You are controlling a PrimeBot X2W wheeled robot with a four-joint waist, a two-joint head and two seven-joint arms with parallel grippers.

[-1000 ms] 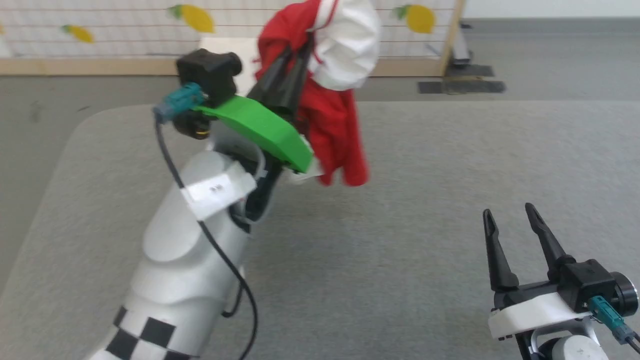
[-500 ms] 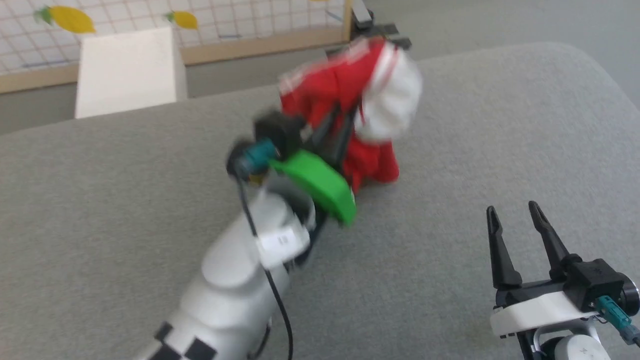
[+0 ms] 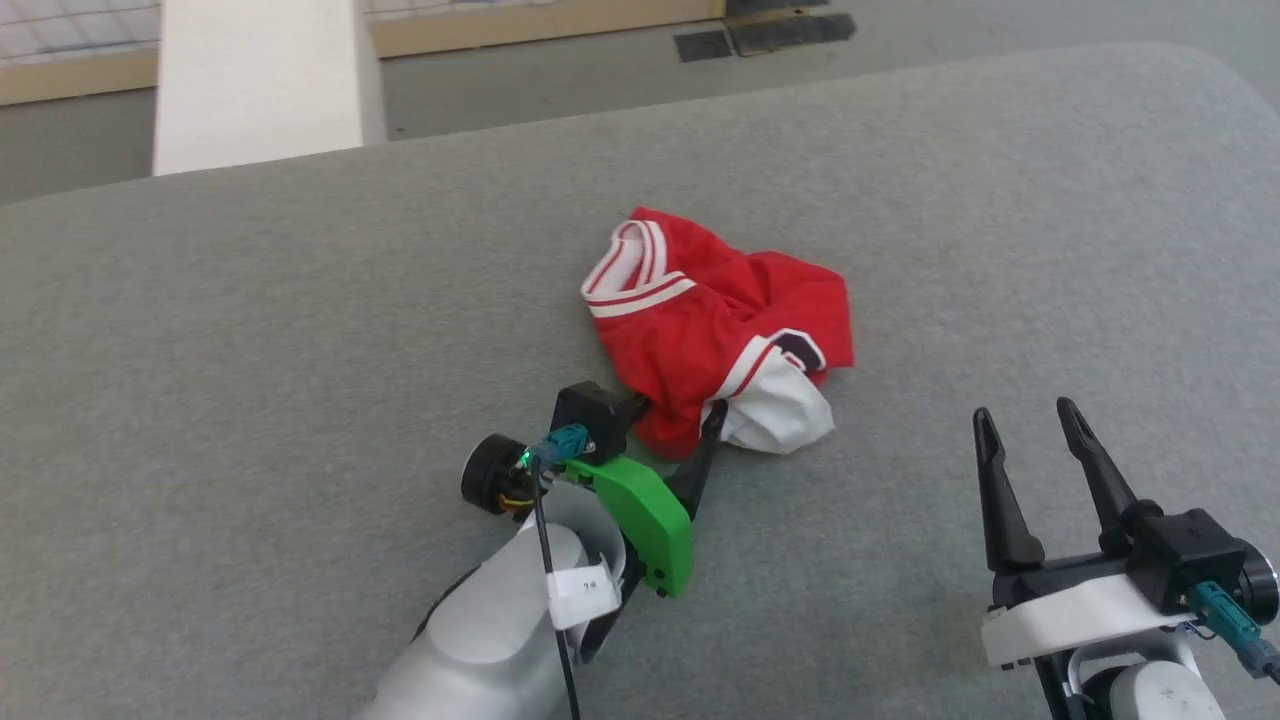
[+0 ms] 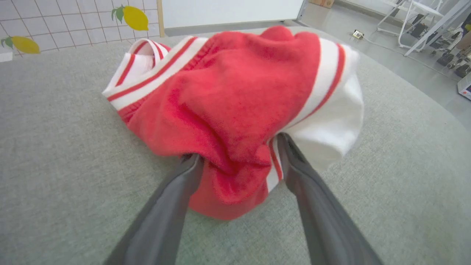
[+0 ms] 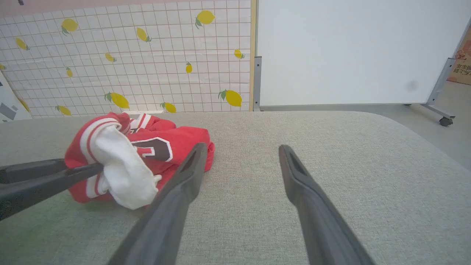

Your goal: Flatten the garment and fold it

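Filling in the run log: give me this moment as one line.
stage: flatten, not begun | garment: crumpled heap on table | left gripper: open, astride a fold | right gripper: open, empty, apart from garment

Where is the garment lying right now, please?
The garment lies crumpled on the grey table in the head view, its near edge between the open fingers of the left gripper.

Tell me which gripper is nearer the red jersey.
Left. The left gripper is at the near edge of the jersey, jaws open around a fold. The right gripper hovers apart, off to its right.
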